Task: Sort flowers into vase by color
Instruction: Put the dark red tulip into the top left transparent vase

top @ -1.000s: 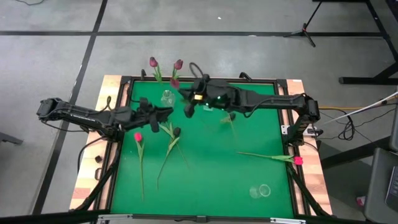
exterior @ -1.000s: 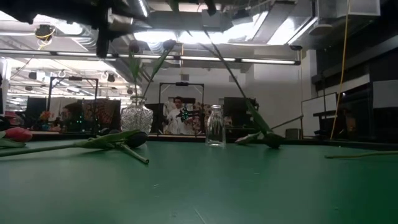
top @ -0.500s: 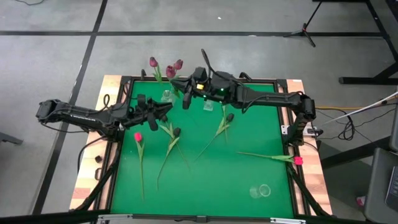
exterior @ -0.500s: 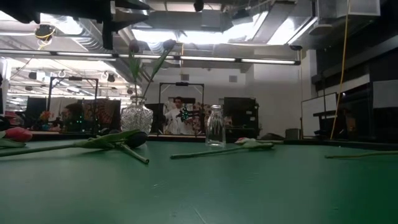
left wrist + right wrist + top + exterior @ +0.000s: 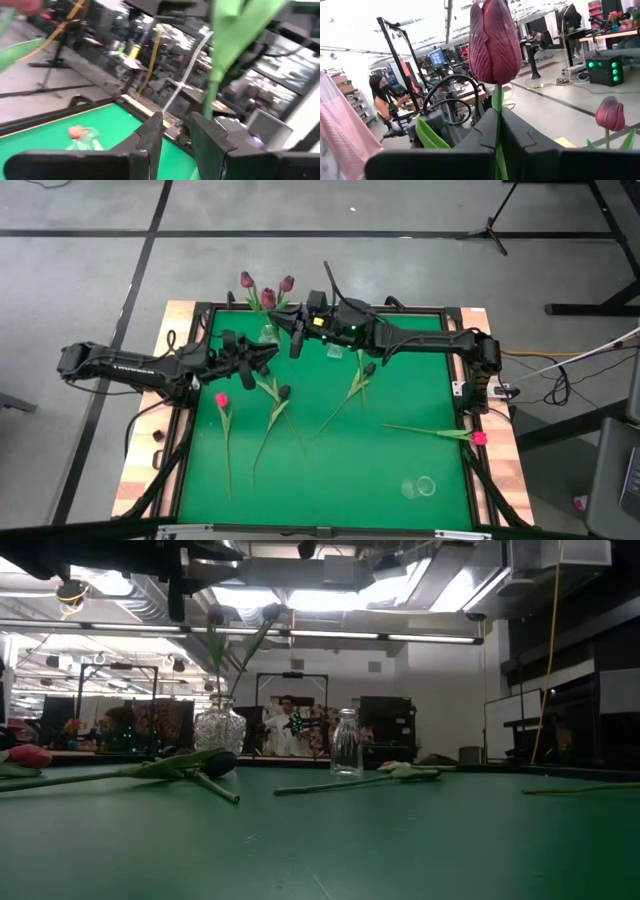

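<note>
A glass vase (image 5: 268, 335) at the table's far left holds two purple flowers (image 5: 246, 280) (image 5: 287, 283). My right gripper (image 5: 285, 315) is beside the vase, shut on a third purple flower (image 5: 492, 42). Its head (image 5: 268, 297) stands between the other two. My left gripper (image 5: 268, 358) hovers open just near of the vase. A blurred green stem (image 5: 220, 55) shows past its fingers; I cannot tell if it touches them. Three dark-headed flowers (image 5: 284, 391) (image 5: 368, 367) and two pink ones (image 5: 222, 400) (image 5: 480, 437) lie flat on the green mat. My right gripper pinches the purple flower's green stem (image 5: 496, 102) between its two fingers, a short way below the head. The fingers reach in about level from the table's right and lie across the stem. The flower stands upright, its head above the fingers, lifted clear of the mat.
A small clear bottle (image 5: 335, 350) stands right of the vase, close under my right arm. A glass (image 5: 420, 485) lies near the front right. The raised black frame (image 5: 190, 320) borders the mat. People and equipment show in the room beyond.
My right gripper has risen a little beside the vase and tipped up from a slight downward slant to about level. Its purple flower now stands among the vase's flowers. A dark-headed flower that stood slanted near the table's middle has fallen flat onto the mat.
</note>
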Controlling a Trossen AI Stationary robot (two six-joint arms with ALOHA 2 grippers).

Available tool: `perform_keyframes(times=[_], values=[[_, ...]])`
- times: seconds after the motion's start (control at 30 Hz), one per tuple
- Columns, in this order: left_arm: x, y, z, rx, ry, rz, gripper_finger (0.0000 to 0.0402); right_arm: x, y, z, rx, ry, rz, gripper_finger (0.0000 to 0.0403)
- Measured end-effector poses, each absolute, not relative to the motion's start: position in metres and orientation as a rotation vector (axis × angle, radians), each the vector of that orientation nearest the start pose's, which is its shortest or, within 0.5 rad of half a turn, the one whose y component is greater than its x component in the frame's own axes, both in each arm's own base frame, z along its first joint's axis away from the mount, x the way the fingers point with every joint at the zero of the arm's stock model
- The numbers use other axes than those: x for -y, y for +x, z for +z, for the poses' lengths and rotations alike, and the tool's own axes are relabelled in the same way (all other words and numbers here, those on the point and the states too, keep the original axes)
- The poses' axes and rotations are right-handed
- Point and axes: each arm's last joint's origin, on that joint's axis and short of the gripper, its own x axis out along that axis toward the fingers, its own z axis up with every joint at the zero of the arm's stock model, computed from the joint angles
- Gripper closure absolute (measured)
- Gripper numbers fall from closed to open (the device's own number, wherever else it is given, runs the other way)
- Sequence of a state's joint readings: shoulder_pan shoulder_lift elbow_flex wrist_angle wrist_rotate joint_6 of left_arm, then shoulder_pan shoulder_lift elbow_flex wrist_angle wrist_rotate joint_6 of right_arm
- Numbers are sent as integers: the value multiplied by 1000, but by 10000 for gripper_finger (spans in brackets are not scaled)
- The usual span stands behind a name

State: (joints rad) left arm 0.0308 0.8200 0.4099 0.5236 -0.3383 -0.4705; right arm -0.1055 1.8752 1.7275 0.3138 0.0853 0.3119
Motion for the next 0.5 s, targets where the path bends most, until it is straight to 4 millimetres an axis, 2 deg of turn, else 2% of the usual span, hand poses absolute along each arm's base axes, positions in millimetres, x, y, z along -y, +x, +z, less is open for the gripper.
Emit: perform_keyframes(times=[0.17, 0.5], values=[[-13, 183, 270, 216, -441, 169, 308, 50, 446, 391, 196, 310, -162, 391], [-17, 190, 265, 195, -414, 199, 317, 48, 445, 394, 214, 329, -119, 391]])
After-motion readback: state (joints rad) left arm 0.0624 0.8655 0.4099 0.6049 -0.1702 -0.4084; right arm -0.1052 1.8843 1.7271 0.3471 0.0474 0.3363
